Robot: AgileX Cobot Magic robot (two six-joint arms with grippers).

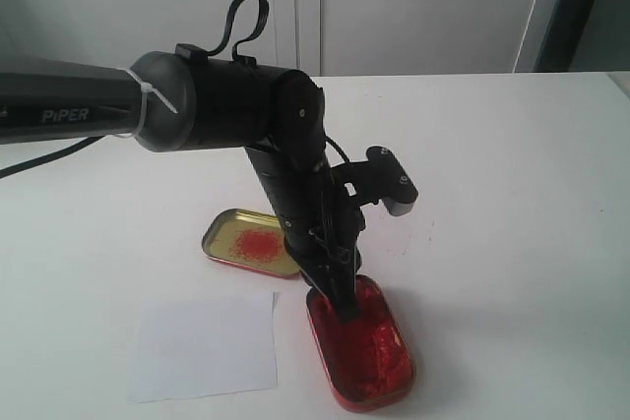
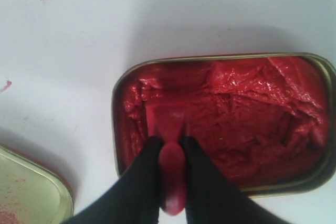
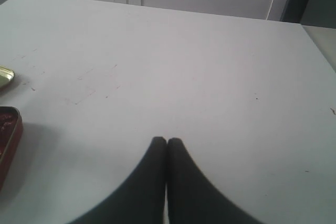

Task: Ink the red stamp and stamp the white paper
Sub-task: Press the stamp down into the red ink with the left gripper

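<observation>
My left gripper (image 2: pixel 171 141) is shut on the red stamp (image 2: pixel 169 145), gripping its knobbed handle. The stamp's block base rests in the red ink at the end of the oblong ink tin (image 2: pixel 226 119) nearest the lid. In the exterior view the left gripper (image 1: pixel 342 304) reaches straight down into the ink tin (image 1: pixel 362 349), and its fingers hide the stamp there. The white paper (image 1: pixel 204 346) lies flat to the left of the tin. My right gripper (image 3: pixel 167 141) is shut and empty, hovering over bare table; it does not show in the exterior view.
A gold tin lid (image 1: pixel 246 241) with a red smudge lies behind the paper, near but not touching the ink tin's far end; its corner shows as the lid (image 2: pixel 26 192) in the left wrist view. The left arm (image 1: pixel 226 105) spans the left half of the white table (image 1: pixel 492 174).
</observation>
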